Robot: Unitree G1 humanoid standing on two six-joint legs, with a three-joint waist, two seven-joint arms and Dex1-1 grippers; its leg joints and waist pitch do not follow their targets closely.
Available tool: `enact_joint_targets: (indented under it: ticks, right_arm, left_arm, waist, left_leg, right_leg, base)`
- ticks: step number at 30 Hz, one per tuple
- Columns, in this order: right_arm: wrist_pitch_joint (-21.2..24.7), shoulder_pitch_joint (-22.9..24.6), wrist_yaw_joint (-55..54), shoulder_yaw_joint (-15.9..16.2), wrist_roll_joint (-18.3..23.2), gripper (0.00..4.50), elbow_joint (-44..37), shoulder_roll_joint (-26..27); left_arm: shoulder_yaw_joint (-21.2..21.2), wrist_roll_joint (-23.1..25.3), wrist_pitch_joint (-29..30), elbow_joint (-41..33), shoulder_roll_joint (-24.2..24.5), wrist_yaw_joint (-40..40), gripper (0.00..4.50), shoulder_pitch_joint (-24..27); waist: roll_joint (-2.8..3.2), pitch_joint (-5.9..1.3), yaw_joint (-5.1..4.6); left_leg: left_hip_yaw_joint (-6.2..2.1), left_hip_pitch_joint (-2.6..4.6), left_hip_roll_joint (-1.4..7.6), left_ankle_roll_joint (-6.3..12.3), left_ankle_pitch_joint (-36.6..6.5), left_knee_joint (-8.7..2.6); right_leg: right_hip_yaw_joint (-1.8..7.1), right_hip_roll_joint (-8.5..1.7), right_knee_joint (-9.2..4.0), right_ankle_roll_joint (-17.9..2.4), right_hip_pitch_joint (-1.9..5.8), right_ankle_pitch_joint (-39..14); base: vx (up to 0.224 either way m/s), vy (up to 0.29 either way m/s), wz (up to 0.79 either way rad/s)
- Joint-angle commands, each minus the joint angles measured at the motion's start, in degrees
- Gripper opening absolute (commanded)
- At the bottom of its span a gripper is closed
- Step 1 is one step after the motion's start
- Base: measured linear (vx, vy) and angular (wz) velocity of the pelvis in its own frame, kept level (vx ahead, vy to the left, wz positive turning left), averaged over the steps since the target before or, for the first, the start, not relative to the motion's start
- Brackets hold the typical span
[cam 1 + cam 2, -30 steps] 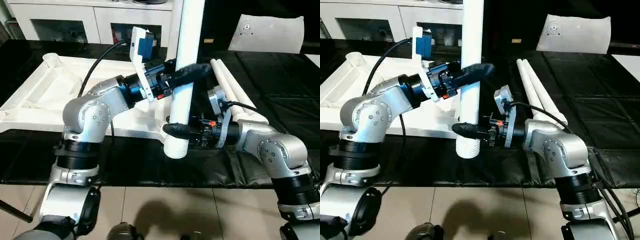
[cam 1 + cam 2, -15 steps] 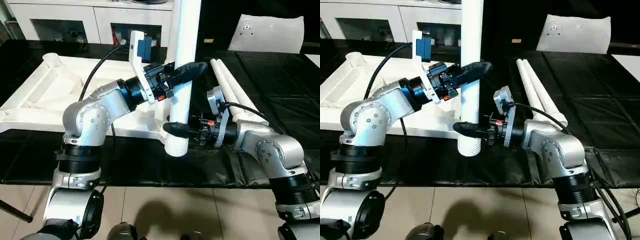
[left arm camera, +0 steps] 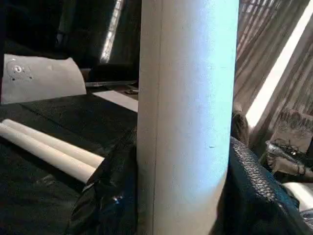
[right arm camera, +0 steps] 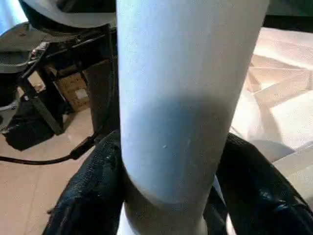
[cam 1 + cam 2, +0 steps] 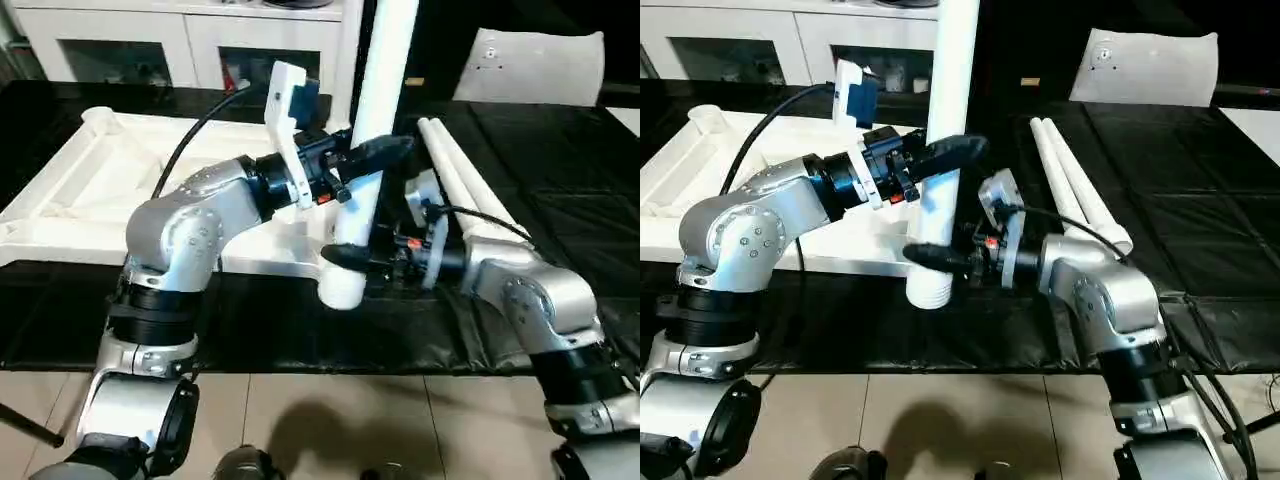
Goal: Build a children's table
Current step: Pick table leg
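Note:
One white tube leg (image 5: pixel 378 80) of the children's table stands nearly upright and leans slightly, its ribbed lower end just above the black table near the front edge. My left gripper (image 5: pixel 372 156) is shut around its middle; in the left wrist view the leg (image 3: pixel 188 117) sits between both black fingers (image 3: pixel 110 196). My right gripper (image 5: pixel 342 260) holds it near the lower end, and its fingers (image 4: pixel 93 191) lie against both sides of the leg (image 4: pixel 186 98). The white ribbed tabletop (image 5: pixel 85 190) lies underside up at the left, just behind the leg.
Two more white legs (image 5: pixel 455 180) lie side by side on the black table behind my right arm. A flat white board (image 5: pixel 530 65) lies at the back right. A white cabinet with glass doors (image 5: pixel 150 40) stands behind. Tiled floor shows below the front edge.
The leg now leans more, with its lower end shifted left and its top to the right. Both grippers stay around it. The head view has shifted slightly.

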Motion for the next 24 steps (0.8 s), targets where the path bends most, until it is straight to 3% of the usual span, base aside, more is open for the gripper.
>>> enact_joint_targets:
  ticks: [1, 8, 16, 24]
  right_arm:
    - [-0.2, -0.7, -0.1, 0.1, -0.6, 3.06, 0.5, -0.5]
    - [2.4, -0.7, 0.8, 0.5, 0.5, 3.09, 1.0, -0.8]
    - [4.3, -0.6, 2.0, -0.4, 2.9, 2.30, 0.6, 0.3]
    - [4.5, -0.5, 3.2, -0.4, 2.8, 1.98, 0.6, 0.0]
  left_arm:
    - [-1.0, 0.9, -0.9, 0.1, 0.3, -0.9, 1.79, -1.3]
    - [-1.8, 1.3, -1.7, 0.1, 0.4, -2.7, 1.79, -1.8]
    - [-2.6, 0.4, -2.1, -0.6, 0.3, -5.6, 1.79, -2.0]
    - [-3.0, 0.1, -2.4, -0.6, 0.2, -6.6, 1.79, -2.0]
  waist:
    - [-0.81, -5.34, -0.13]
    - [-0.76, -5.35, -0.06]
    - [-0.73, -5.35, -0.10]
    - [-0.76, -5.34, -0.06]
  left_leg:
    - [-1.17, 2.31, 2.15, -1.21, -10.0, -3.65]
    - [-1.13, 2.31, 2.14, -1.01, -10.1, -3.61]
    - [-1.17, 2.34, 2.19, -1.03, -10.4, -3.66]
    - [-1.14, 2.32, 2.17, -1.16, -10.3, -3.63]
  right_leg:
    - [1.52, -3.64, -4.85, -9.9, 2.08, -13.7]
    - [1.54, -3.68, -4.81, -10.4, 2.19, -13.2]
    - [1.51, -3.72, -4.85, -10.6, 2.12, -13.8]
    - [1.53, -3.74, -4.81, -10.7, 2.17, -13.5]
  base:
    - [0.000, 0.000, 0.00]
    - [0.000, 0.000, 0.00]
    - [0.000, 0.000, 0.00]
    - [0.000, 0.000, 0.00]
